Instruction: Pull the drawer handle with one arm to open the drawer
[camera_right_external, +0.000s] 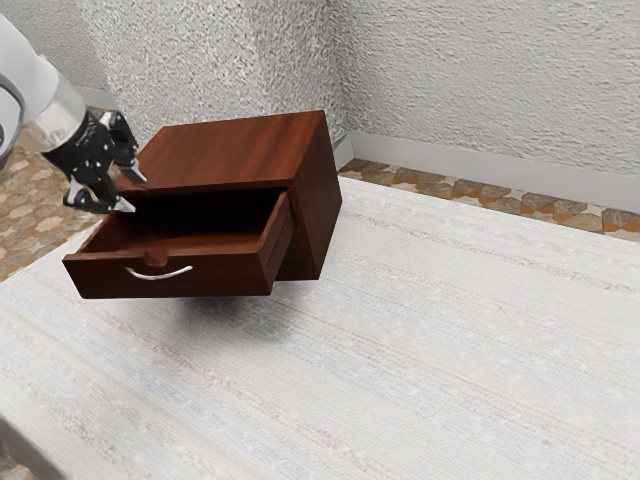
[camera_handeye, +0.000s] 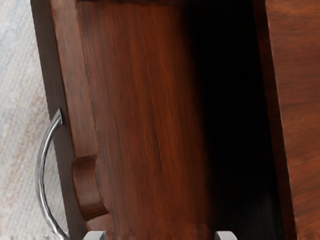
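You would have seen the drawer (camera_right_external: 180, 262) standing well out of its dark wooden cabinet (camera_right_external: 235, 150), its open top showing a shadowed inside. It projected toward the exterior view's lower left, and its front board ran crosswise to that, facing the near edge of the table (camera_right_external: 450, 330). The silver handle (camera_right_external: 158, 273) lay with its long axis along that front board, a shallow bow curving outward, away from the cabinet. In the wrist view the handle (camera_handeye: 42, 165) arced off the board's outer face over the pale table (camera_handeye: 20, 75), and the drawer (camera_handeye: 145, 125) floor stretched back into darkness under the cabinet top (camera_handeye: 300, 100).

Your gripper (camera_right_external: 132, 192) hung over the drawer's end at the exterior view's left, beside the cabinet's front corner and apart from the handle. Its fingers were spread wide with nothing between them; the wrist view showed the two fingertips (camera_handeye: 95, 235) far apart above the drawer's inside.

The cabinet sat near the table's far corner, by a rough grey wall (camera_right_external: 480, 70) and a patterned tile floor (camera_right_external: 30, 215)
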